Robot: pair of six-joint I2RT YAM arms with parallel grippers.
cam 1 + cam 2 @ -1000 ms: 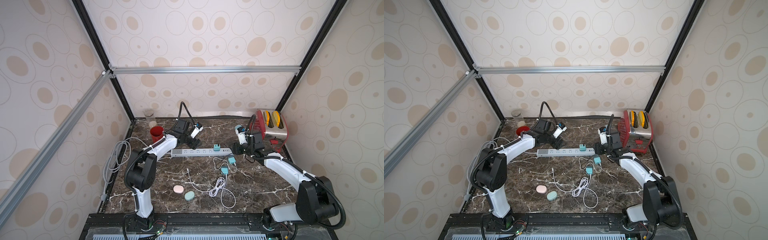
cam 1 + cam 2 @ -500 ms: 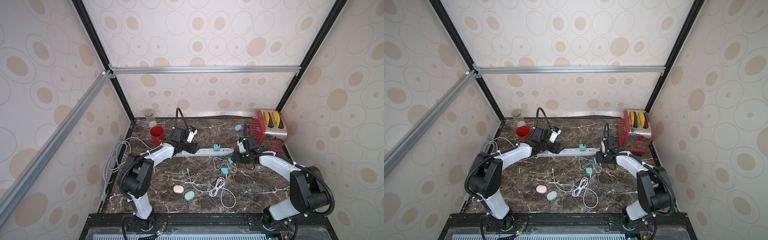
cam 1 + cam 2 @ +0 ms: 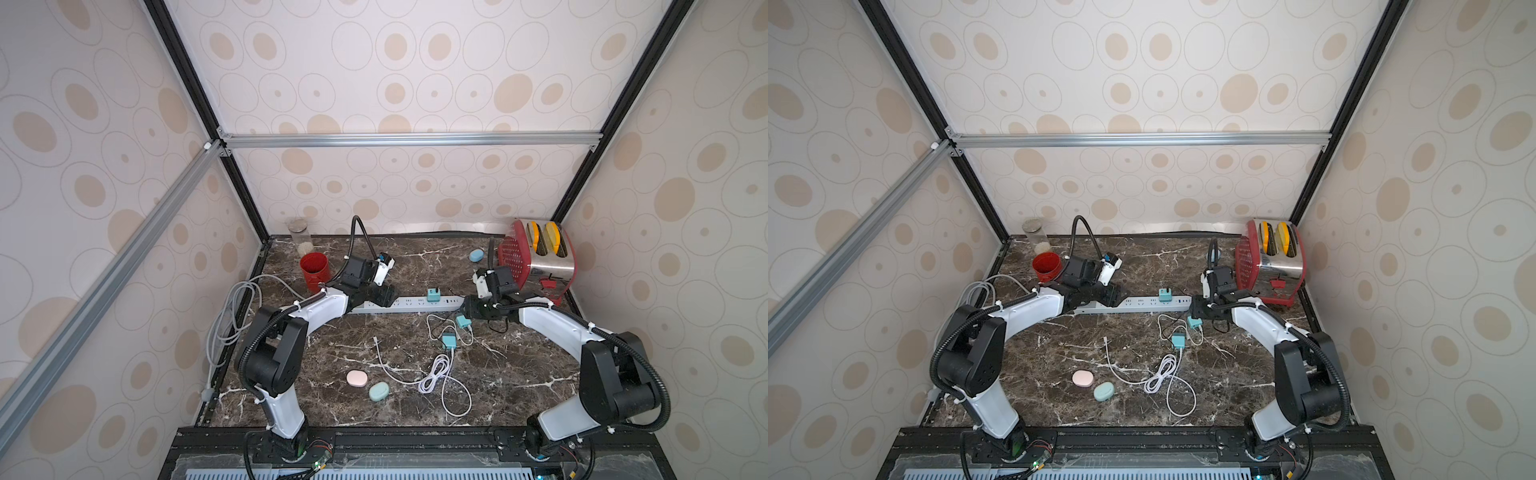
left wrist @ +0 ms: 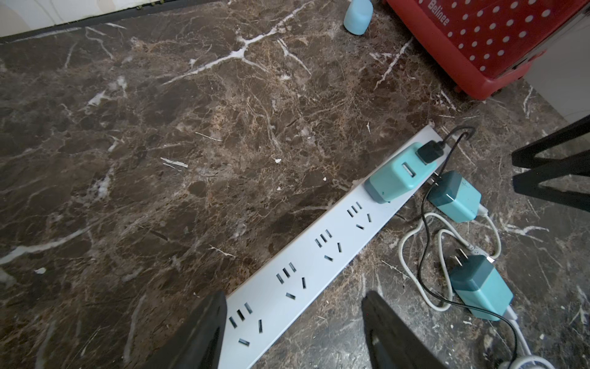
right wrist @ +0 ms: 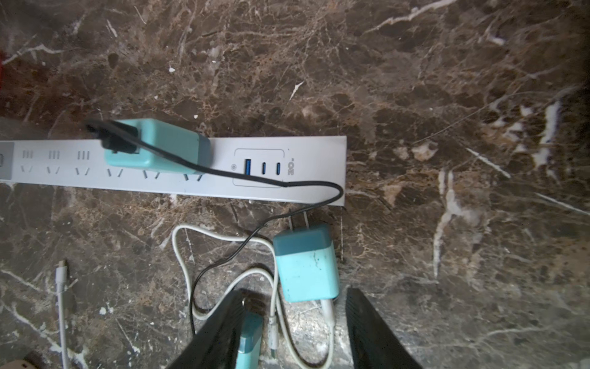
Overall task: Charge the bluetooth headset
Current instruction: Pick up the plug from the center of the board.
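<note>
A teal block (image 5: 250, 338), probably a charger, lies half hidden behind a finger of the right pincer (image 5: 295, 292).

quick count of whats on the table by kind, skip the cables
teal chargers: 3
earbud cases: 3
power strip: 1
toaster: 1
red cup: 1
glass jar: 1
total: 10
</note>
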